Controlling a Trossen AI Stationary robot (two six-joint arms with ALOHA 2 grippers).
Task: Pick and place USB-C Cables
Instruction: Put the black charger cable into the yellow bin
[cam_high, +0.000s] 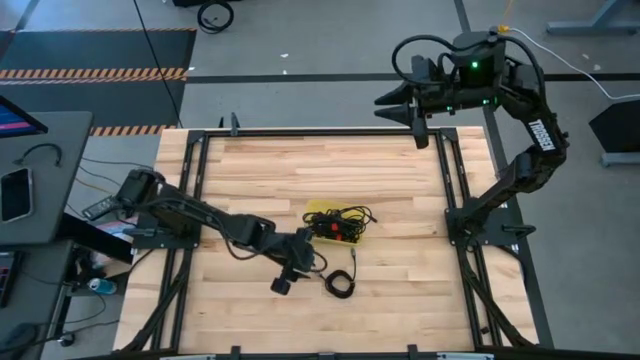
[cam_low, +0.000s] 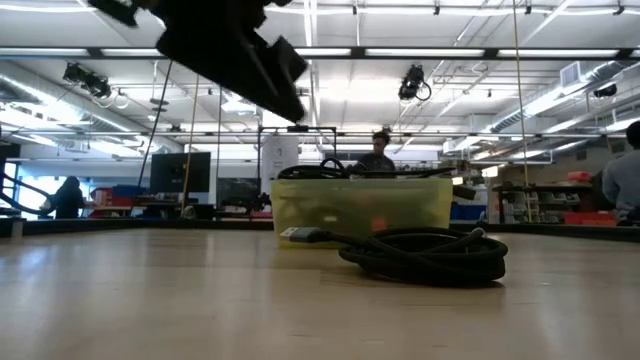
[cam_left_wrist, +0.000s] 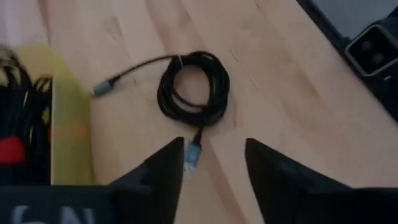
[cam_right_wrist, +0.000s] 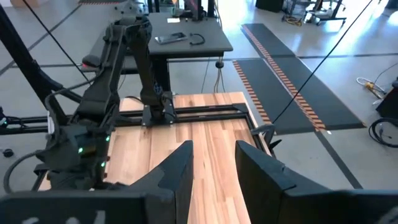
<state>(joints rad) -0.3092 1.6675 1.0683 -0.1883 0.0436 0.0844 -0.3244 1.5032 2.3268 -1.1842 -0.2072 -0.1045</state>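
A coiled black USB-C cable lies flat on the wooden table, with its plug ends trailing out; the low view shows its coil too. Just behind it stands a shallow yellow tray holding more black cables, one with a red tie. My left gripper hovers open just short of the coil, and one plug end lies beside a fingertip. My right gripper is open with nothing between its fingers, raised high over the table's far edge.
Black frame rails run along the table's sides. A grey side table with a phone stands off to the left. A small camera block sits near the table edge. Bare wood lies right of the tray. People stand in the room behind.
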